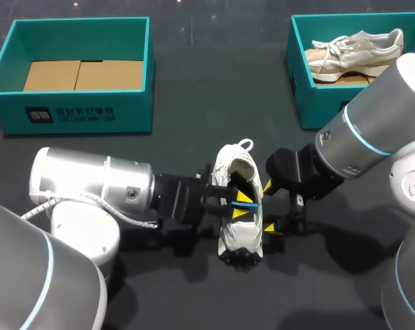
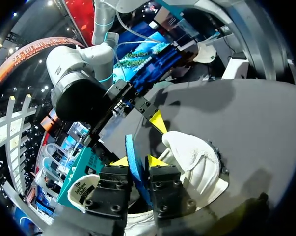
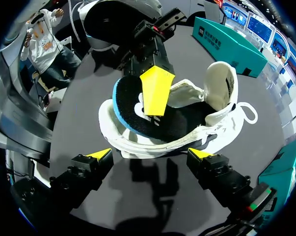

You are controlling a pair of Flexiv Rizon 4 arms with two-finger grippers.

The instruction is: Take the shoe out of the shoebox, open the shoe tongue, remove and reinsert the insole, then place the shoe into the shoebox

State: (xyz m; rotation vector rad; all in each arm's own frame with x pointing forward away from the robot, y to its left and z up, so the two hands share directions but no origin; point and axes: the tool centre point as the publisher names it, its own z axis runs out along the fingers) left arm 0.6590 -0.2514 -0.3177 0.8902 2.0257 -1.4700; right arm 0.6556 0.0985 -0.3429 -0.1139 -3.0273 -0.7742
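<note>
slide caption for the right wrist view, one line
Left gripper pinches the blue-edged insole, partly in the white shoe; right gripper open beside it.

Soft white cloth shoe point(image 1: 240, 237), blue-edged foam insole point(image 3: 130, 110), matt dark table point(image 1: 193, 103), teal cardboard shoebox point(image 1: 83, 110).

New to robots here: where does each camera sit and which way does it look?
Head view: above and behind the robot, looking down at the dark table; left arm and right arm show.
Left wrist view: on the left arm, looking along the left tool, shut on the blue-edged insole.
Right wrist view: on the right arm, looking along the open right tool at the white fabric sneaker.
Shared: all three show the sneaker and left tool.
</note>
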